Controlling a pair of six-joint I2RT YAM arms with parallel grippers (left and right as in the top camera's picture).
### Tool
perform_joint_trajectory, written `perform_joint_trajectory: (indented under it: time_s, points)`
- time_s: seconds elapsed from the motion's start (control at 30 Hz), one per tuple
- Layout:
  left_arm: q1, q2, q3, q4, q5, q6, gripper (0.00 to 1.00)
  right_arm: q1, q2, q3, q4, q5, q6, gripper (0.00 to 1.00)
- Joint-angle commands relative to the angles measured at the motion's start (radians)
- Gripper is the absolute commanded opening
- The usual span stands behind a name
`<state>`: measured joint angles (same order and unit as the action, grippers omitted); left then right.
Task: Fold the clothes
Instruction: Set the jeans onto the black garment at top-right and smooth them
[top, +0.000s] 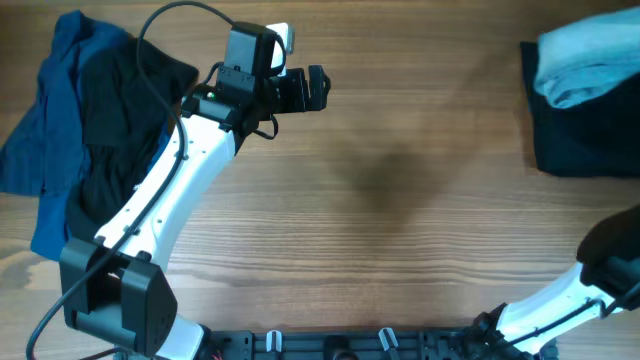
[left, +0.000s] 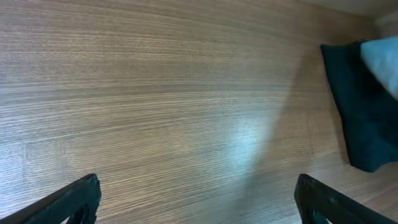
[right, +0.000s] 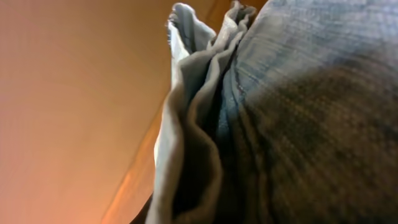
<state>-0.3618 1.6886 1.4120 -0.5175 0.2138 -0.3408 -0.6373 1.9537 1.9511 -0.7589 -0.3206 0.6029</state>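
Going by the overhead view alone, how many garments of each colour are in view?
Royal-blue garment: 1
Black garment: 1
Dark folded garment: 1
Pale-blue garment, held over the dark one: 1
Total: 4

- Robotics lab bench: white left arm (top: 170, 190) and right arm (top: 550, 305) mounted at the near edge of the wood-grain worktop (top: 400, 120)
- Black cable (top: 152, 22) looping over the left arm
- Clothes (top: 80, 120) heaped at both ends
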Motion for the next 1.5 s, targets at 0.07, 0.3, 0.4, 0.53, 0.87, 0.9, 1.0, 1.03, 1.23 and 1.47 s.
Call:
perform_joint_trajectory:
  time_s: [0.07,0.3,0.4,0.53,0.87,0.9,1.0,1.03,1.23,1.47]
  points:
    - [0.001,0.010,0.002,0.002,-0.027,0.024,0.99,-0.041,-0.016,-0.024,0.124,-0.122,-0.046,0.04]
    - [0.001,0.010,0.002,0.004,-0.033,0.023,0.99,-0.048,0.035,-0.040,0.201,-0.197,-0.059,0.04]
    - [0.001,0.010,0.002,0.005,-0.033,0.023,1.00,-0.048,0.064,-0.067,0.192,-0.191,-0.067,0.04]
    - [0.001,0.010,0.002,0.008,-0.033,0.023,1.00,-0.055,0.077,-0.174,0.198,-0.146,-0.045,0.04]
    - [-0.001,0.010,0.002,0.008,-0.032,0.019,1.00,-0.135,0.077,-0.237,0.111,-0.053,-0.060,0.05]
    - [-0.001,0.010,0.002,0.008,-0.033,0.019,1.00,-0.145,0.077,-0.237,0.110,-0.054,-0.057,0.05]
    - [-0.001,0.010,0.002,0.011,-0.032,0.019,0.99,-0.172,0.077,-0.237,0.100,-0.066,-0.064,0.50]
    - [-0.001,0.010,0.002,0.012,-0.032,0.019,0.99,-0.179,0.077,-0.237,0.092,-0.074,-0.074,0.77]
    - [-0.001,0.010,0.002,0.012,-0.032,0.020,1.00,-0.217,0.069,-0.235,0.036,-0.224,-0.104,1.00]
    - [-0.001,0.010,0.002,0.011,-0.032,0.020,1.00,-0.247,-0.032,-0.190,0.039,-0.381,-0.219,0.83]
